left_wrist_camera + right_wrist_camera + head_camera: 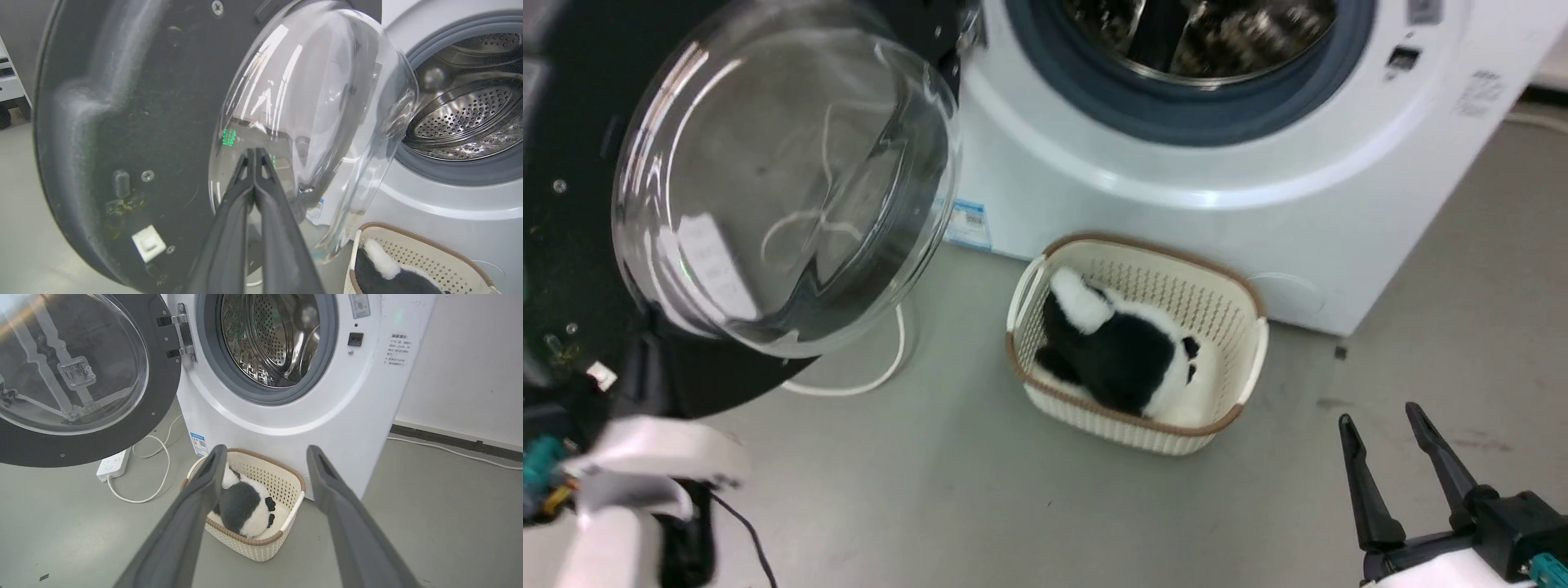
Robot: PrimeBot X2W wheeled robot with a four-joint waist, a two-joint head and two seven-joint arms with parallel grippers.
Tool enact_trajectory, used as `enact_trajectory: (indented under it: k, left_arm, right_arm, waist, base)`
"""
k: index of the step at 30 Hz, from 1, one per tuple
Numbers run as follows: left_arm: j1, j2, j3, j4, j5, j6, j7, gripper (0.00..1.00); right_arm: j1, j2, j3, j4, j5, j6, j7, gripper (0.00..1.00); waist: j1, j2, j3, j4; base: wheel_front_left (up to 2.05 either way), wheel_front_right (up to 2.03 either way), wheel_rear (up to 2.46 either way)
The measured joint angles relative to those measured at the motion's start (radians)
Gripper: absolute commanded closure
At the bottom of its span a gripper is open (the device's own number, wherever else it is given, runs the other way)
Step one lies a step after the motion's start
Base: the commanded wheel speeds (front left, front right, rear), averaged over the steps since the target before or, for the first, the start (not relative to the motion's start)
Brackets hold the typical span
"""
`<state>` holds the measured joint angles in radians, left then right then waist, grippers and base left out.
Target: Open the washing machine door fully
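Observation:
The washing machine door (572, 269) is swung out to the left on its metal hinge (179, 335), and the inner side of its black disc (122, 102) with the bulging glass bowl (784, 180) faces me. My left gripper (254, 151) is shut with nothing between its fingers. Its tips point at the lower part of the glass bowl (310, 114); I cannot tell whether they touch it. My pale left forearm (645, 457) sits below the door. My right gripper (1379, 415) stands open and empty at the lower right, well away from the door (161, 384).
The white washing machine (1176, 212) has its steel drum (269, 335) exposed. A cream basket (1241, 310) holding a black-and-white plush (1119, 351) stands on the grey floor before it. A white power strip (112, 465) and cable (163, 473) lie under the door.

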<state>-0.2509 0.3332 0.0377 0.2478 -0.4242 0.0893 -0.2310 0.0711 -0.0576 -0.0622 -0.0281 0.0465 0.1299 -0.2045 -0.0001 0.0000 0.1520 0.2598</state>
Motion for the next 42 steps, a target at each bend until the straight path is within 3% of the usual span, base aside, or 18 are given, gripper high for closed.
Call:
enact_trajectory:
  k: [10,21,22,23,24,32,42]
  left_arm:
    - [0.18,-0.084,-0.113,-0.237,0.067,0.007,-0.017,1.0]
    - [0.293,-0.155,-0.231,-0.26,0.132,0.035,-0.016,1.0]
    - [0.297,-0.161,-0.24,-0.255,0.136,0.039,-0.016,0.89]
    - [0.301,-0.162,-0.25,-0.249,0.145,0.042,-0.017,0.56]
    - [0.307,-0.162,-0.255,-0.242,0.156,0.046,-0.017,0.0]
    - [0.323,-0.168,-0.304,-0.162,0.195,0.049,-0.018,0.0]
    - [0.327,-0.178,-0.292,-0.13,0.193,0.04,-0.025,0.0]
  right_arm:
    - [-0.002,0.003,0.006,0.005,-0.003,0.0,-0.027,0.0]
    - [0.01,0.003,0.011,0.008,0.018,0.0,-0.027,0.0]
    - [0.013,0.003,0.012,0.01,0.021,0.0,-0.027,0.0]
    - [0.017,0.003,0.011,0.012,0.025,0.0,-0.028,0.0]
    - [0.022,0.003,0.011,0.014,0.026,0.0,-0.027,0.0]
    - [0.028,0.003,0.006,0.031,0.036,0.0,-0.027,0.0]
    - [0.028,0.003,0.006,0.054,0.042,0.0,-0.027,0.0]
  waist:
    - [-0.0001,0.0,-0.109,-0.1]
    - [0.0001,0.0,-0.172,-0.195]
    - [0.0,0.0,-0.174,-0.198]
    - [0.0001,0.0,-0.175,-0.201]
    - [0.0001,0.0,-0.176,-0.203]
    - [0.0001,0.0,-0.179,-0.211]
    - [0.0001,0.0,-0.178,-0.21]
  base:
    - [0.0,0.0,0.0]
    - [0.0,0.0,0.0]
    - [0.0,0.0,0.0]
    - [0.0,0.0,0.0]
    - [0.0,0.0,0.0]
    - [0.0,0.0,0.0]
    - [0.0,0.0,0.0]
